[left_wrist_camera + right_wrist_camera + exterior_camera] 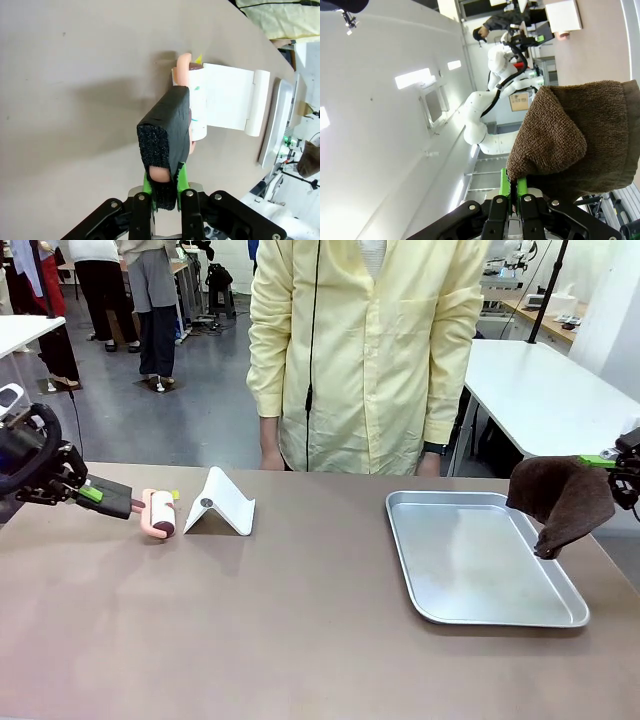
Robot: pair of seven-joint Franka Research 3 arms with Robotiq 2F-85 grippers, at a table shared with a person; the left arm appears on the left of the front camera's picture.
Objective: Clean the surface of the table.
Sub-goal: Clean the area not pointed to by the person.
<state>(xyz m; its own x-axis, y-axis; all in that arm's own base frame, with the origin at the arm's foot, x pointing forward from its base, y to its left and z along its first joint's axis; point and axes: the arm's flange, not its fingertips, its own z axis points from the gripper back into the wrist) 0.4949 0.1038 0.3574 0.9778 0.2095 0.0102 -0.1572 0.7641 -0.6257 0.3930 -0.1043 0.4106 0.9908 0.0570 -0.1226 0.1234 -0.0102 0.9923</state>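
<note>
The brownish-taupe table (300, 640) stretches across the front view. My left gripper (110, 498) is low over its far left part, shut on the pink handle of a lint roller (158, 513) whose roll rests on the table top. In the left wrist view, the green-tipped fingers (165, 135) clamp the black foam around that handle, and the lint roller's white roll (198, 107) lies just beyond. My right gripper (602, 462) hovers at the right edge, shut on a brown cloth (562, 498) that hangs above the tray's right rim. The right gripper (512, 189) pinches the brown cloth (575, 145) in the right wrist view.
A folded white stand (220, 502) sits right beside the roller. A shiny silver tray (430, 590) lies on the right half of the table. A person in a yellow coat (370, 350) stands at the far edge, hands down. White-topped tables stand behind.
</note>
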